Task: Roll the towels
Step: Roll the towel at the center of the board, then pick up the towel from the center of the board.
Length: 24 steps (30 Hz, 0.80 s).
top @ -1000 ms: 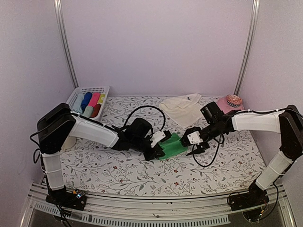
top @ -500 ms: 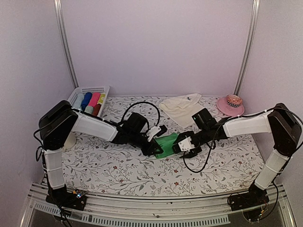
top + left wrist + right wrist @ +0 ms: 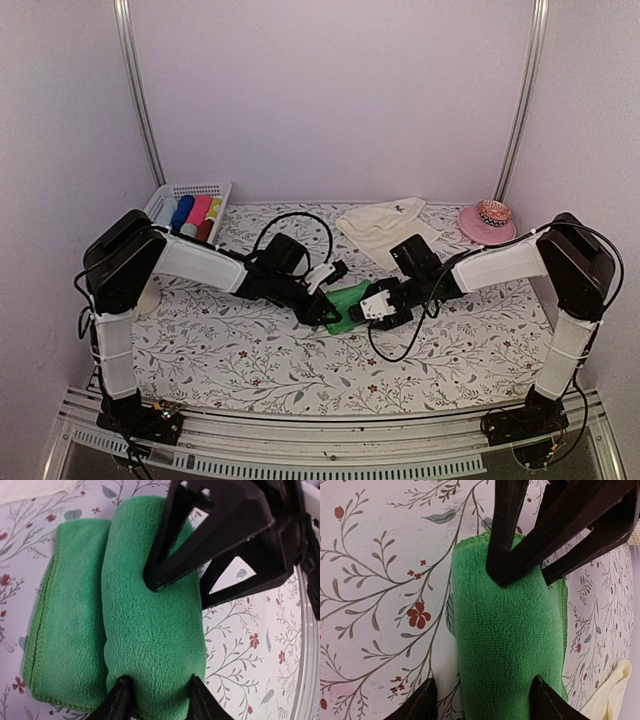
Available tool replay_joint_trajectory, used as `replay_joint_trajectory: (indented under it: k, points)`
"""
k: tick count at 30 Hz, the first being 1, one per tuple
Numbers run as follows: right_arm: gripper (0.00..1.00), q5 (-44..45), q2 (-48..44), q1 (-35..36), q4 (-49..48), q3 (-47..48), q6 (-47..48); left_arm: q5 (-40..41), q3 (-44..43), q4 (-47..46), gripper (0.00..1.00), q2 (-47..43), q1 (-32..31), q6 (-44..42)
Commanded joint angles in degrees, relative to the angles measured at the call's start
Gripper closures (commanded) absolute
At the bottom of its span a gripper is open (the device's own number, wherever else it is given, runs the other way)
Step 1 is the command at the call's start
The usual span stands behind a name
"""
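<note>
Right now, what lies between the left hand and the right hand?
The green towel, partly rolled. The left hand straddles one end and the right hand straddles the other. Both wrist views show this.

Floral-print table sitting centre; plain pale lilac walls rising behind and beside table; metal uprights standing at table's back-left and back-right corners; slotted aluminium rail running along table's near edge; soft even light falling

Basket w/ colored rolls back left; pink dish back right.
</note>
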<state>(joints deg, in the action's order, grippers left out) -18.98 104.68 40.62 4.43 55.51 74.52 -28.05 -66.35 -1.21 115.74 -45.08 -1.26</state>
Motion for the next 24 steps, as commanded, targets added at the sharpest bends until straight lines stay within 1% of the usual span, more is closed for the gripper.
replay_joint_trajectory:
  k: [1,4,7,12,13,14,19,24]
  points:
    - [0.46,4.9,4.2,0.4,1.3,3.1,-5.2,4.6,1.6,8.5,0.56,1.5,1.8,0.0]
    - [0.54,4.8,4.9,0.4,2.3,4.2,-6.5,5.8,2.3,8.0,0.46,-0.9,1.9,0.2]
    - [0.64,4.7,5.6,0.4,3.7,4.9,-6.4,7.3,3.6,7.3,0.40,-4.4,1.9,0.7]
    - [0.77,3.3,7.5,0.4,10.6,7.8,-5.3,11.2,7.1,5.1,0.34,-10.5,1.9,1.4]
    - [0.79,2.7,7.8,0.4,12.2,8.6,-5.2,12.3,8.1,4.2,0.30,-11.7,1.7,1.4]
    - [0.79,1.9,8.1,0.5,14.3,9.7,-5.0,13.4,9.2,3.2,0.28,-12.8,1.5,1.0]
    - [0.80,-2.4,9.2,0.5,23.3,13.3,-4.1,18.8,14.1,-1.4,0.25,-16.9,0.6,0.4]
    - [0.80,-3.9,9.2,0.4,30.0,15.1,-0.3,21.3,13.7,-2.2,0.24,-16.2,0.7,3.1]
